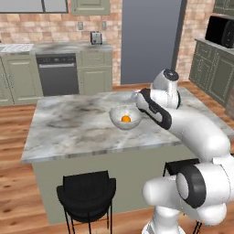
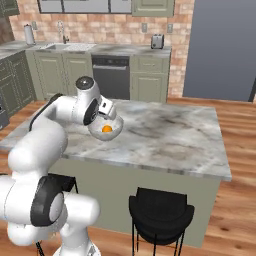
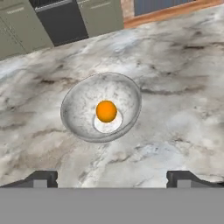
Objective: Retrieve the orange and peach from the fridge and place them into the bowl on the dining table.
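fingers [image 3: 112,177] wide apart, empty | orange [image 3: 106,110] in bowl [image 3: 76,103]

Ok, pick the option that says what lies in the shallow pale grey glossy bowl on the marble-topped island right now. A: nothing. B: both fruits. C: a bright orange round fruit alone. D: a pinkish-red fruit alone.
C: the hand view shows one bright orange round fruit in the shallow pale grey glossy bowl on the marble-topped island; the open gripper holds nothing.

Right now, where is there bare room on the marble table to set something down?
The grey-veined white marble dining table is bare left of the glossy pale bowl holding the bright orange. Crowded only at the bowl, where the white arm's open gripper hovers.
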